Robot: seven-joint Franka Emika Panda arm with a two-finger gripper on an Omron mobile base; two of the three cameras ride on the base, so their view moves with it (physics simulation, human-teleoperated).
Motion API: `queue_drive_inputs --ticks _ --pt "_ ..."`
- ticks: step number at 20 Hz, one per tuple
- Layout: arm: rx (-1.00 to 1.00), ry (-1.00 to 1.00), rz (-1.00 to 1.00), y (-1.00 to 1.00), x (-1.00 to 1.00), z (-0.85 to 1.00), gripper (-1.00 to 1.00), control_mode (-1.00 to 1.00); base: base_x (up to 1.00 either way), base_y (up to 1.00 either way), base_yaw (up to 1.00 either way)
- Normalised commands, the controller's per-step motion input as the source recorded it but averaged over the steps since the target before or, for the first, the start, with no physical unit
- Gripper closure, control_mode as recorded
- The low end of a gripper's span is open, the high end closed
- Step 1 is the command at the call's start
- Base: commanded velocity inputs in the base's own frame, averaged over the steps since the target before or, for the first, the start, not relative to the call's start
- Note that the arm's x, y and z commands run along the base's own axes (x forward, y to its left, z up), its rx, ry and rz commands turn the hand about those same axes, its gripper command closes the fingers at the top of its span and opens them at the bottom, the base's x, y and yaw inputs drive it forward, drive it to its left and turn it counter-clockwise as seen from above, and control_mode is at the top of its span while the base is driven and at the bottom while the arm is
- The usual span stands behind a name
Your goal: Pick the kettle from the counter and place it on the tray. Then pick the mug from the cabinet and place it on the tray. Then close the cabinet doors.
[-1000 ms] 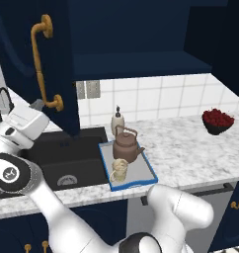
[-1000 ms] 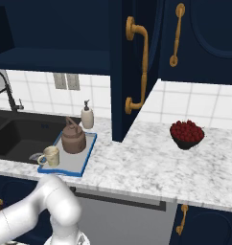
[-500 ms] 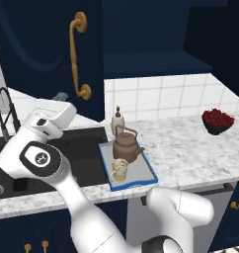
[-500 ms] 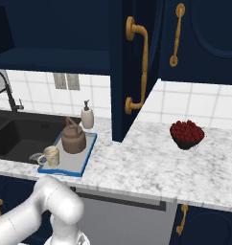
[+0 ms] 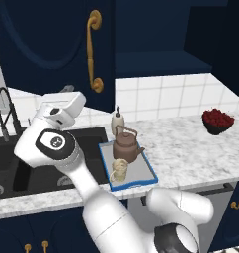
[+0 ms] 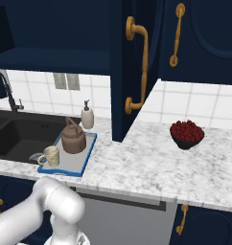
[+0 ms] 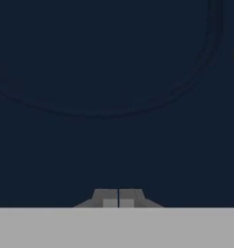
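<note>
With jaws pressed together, the gripper (image 7: 118,197) is facing the cabinet door (image 5: 52,49), a stiff, hinged panel probably best pushed flat near its gold handle (image 5: 93,52).

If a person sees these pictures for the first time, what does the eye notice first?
Probably the big navy cabinet door with its long gold handle, swung out above the black sink. Next comes the blue-rimmed tray on the marble counter, carrying the brown kettle and the cream mug. The shut gripper faces the door's oval moulding.
</note>
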Motion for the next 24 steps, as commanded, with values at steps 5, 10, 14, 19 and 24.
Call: queue_drive_inputs --ticks 5,10,14,19,24 --pt "0.0 0.04 0.09 -0.12 0.57 0.0 1.0 -1.0 0.0 0.0 0.0" --pt "0.0 0.07 0.1 -0.17 0.68 0.05 1.0 -1.0 0.0 0.0 0.0" --pt "0.0 0.03 0.1 -0.24 0.52 0.1 1.0 -1.0 0.0 0.0 0.0" --pt "0.0 0.13 0.1 -0.17 0.72 0.02 1.0 -1.0 0.0 0.0 0.0" --pt "0.0 0.12 0.11 -0.22 0.72 0.0 1.0 -1.0 0.0 0.0 0.0"
